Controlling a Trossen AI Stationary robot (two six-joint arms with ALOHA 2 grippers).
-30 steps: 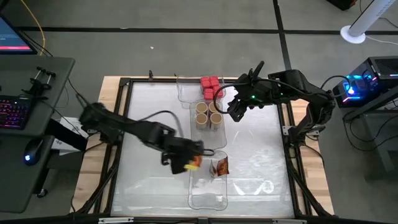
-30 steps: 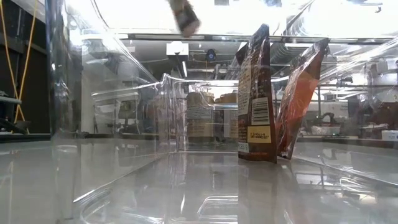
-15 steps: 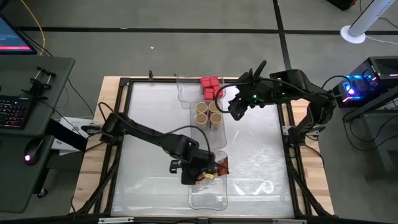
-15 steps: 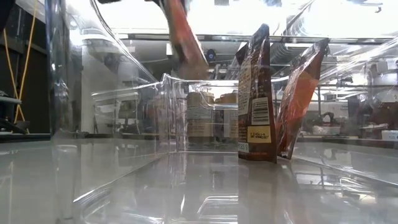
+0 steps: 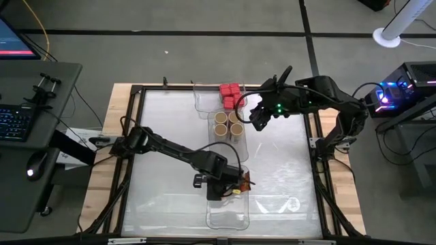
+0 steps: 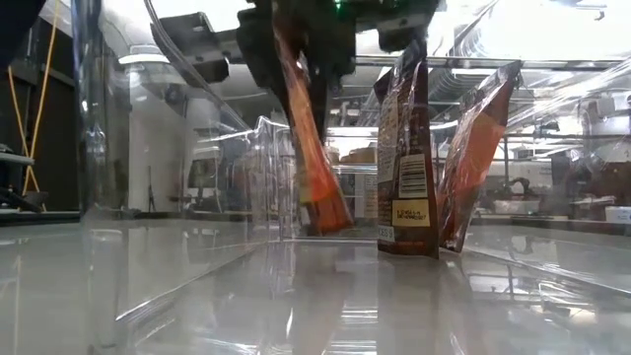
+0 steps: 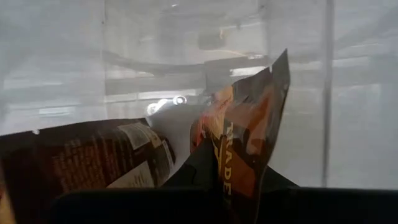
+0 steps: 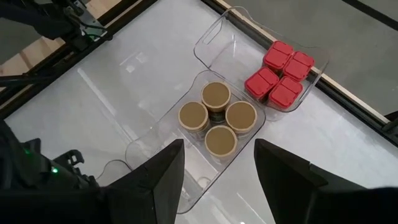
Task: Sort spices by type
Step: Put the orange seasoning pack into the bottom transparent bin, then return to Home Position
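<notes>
My left gripper (image 5: 227, 186) is shut on a brown-orange packet (image 6: 308, 148) and has reached down into the near clear tray (image 5: 228, 216). Two other packets (image 6: 404, 168) (image 6: 475, 153) stand upright on their lower edges just beside it; one (image 7: 93, 163) also shows in the left wrist view. Four tan-topped jars (image 8: 216, 118) stand in the middle tray. Four red boxes (image 8: 280, 74) sit in the far tray. My right gripper (image 8: 217, 174) hangs open above the table, right of the jars, touching nothing. My left gripper pinches the packet by its upper end (image 6: 286, 44) between the two fingers, coming from above and pointing down. The packet (image 7: 244, 140) hangs tilted below the fingers, its lower end (image 6: 333, 219) low in the tray. Whether that end touches the tray floor, I cannot tell.
The three clear trays lie in a row down the table's middle. The tray walls (image 6: 197, 148) rise around the packets. Bare tabletop (image 5: 163, 136) stretches to the left and right of the trays. A black frame (image 5: 136, 92) borders the table.
My left gripper carried the packet from left of the near tray toward the table's right, then down into that tray. The packet, seen high up a second ago, now hangs low beside the two standing packets.
</notes>
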